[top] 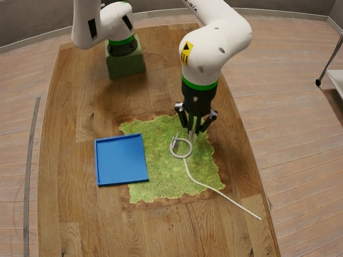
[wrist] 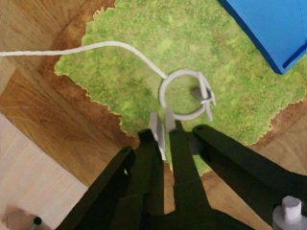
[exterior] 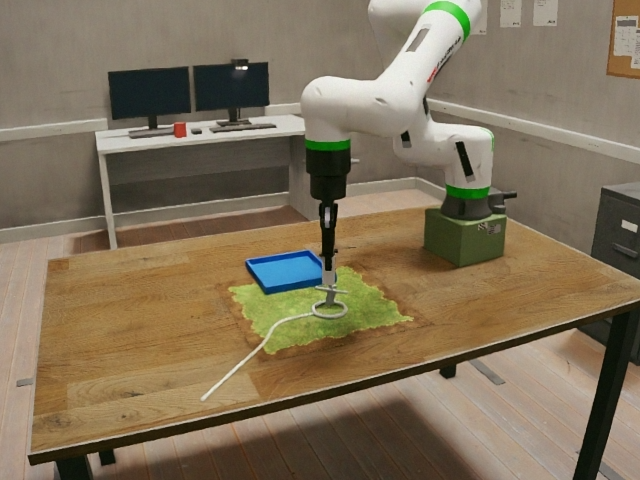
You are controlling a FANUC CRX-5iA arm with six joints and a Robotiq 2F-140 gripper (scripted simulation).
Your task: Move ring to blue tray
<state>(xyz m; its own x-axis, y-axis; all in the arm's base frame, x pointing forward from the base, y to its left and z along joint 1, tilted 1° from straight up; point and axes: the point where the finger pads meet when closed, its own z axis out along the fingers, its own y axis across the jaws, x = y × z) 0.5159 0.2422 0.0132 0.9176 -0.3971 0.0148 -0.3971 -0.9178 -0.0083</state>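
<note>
A white ring at the end of a white cord lies on a green mat, around a small grey stake. It also shows in the wrist view with the stake inside its rim. My gripper points straight down, its fingers nearly together with only a narrow gap. The tips hang right at the ring's rim on the side away from the stake, and they grip nothing. In the wrist view the fingertips sit at the rim's near edge. The blue tray lies empty to the left of the mat.
The cord's tail runs from the ring across the green mat toward the table's front right. The arm's green base block stands at the back of the wooden table.
</note>
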